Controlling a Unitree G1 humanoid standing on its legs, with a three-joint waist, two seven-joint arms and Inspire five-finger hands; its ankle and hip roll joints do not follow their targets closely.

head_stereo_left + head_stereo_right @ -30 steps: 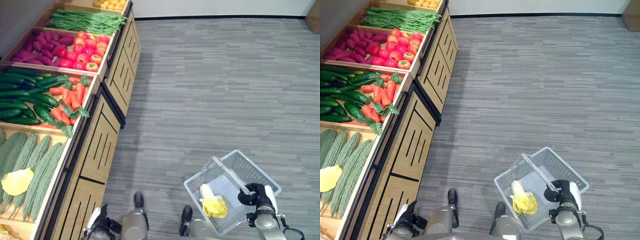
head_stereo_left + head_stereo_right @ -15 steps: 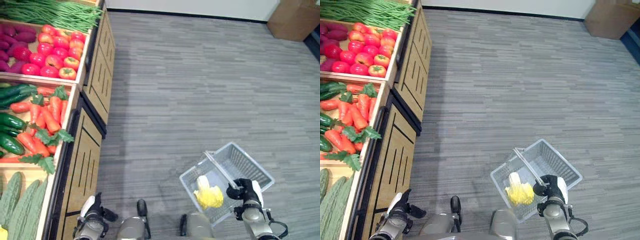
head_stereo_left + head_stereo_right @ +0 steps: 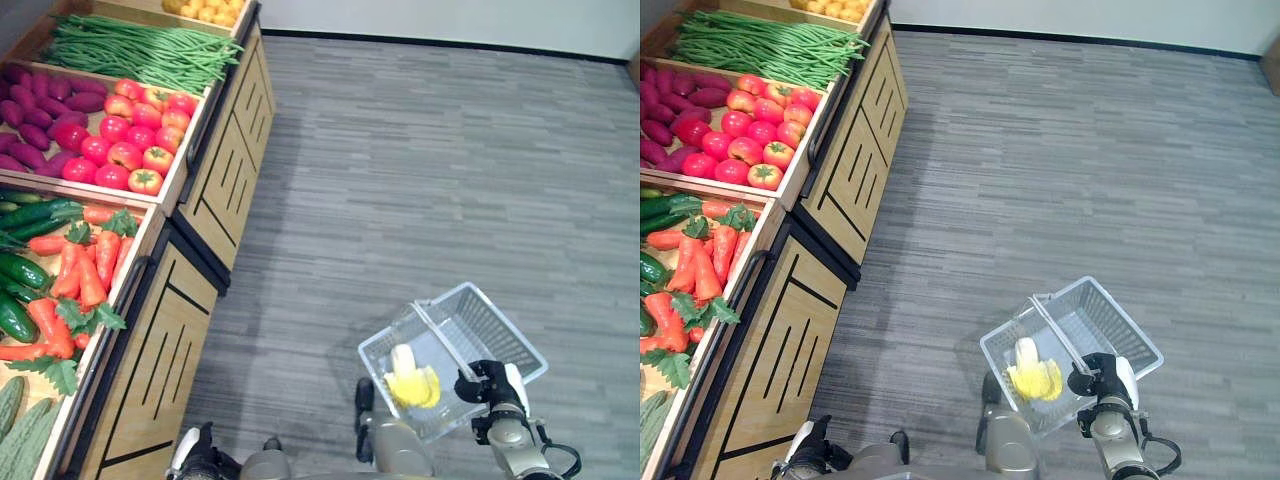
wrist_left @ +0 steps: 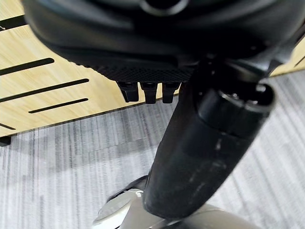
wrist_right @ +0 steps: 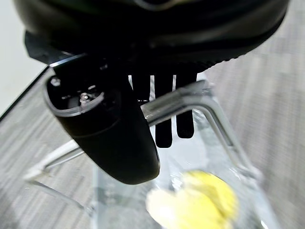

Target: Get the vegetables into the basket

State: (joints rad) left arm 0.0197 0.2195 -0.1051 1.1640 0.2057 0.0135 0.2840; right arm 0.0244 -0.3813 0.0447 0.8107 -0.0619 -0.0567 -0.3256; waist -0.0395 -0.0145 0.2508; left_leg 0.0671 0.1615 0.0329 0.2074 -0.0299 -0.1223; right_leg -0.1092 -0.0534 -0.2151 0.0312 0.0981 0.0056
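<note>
Open grey floor (image 3: 430, 160) surrounds the basket (image 3: 500, 345), its handle (image 5: 190, 98) gripped by the right robot hand (image 3: 493, 385).

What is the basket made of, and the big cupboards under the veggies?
The basket looks like pale translucent plastic: thin open-mesh walls you can see the floor through. Its handle, held in the right hand, looks like pale grey plastic. The cupboards look like light matte wood, probably bamboo-style panels, with dark slots and edges.
</note>
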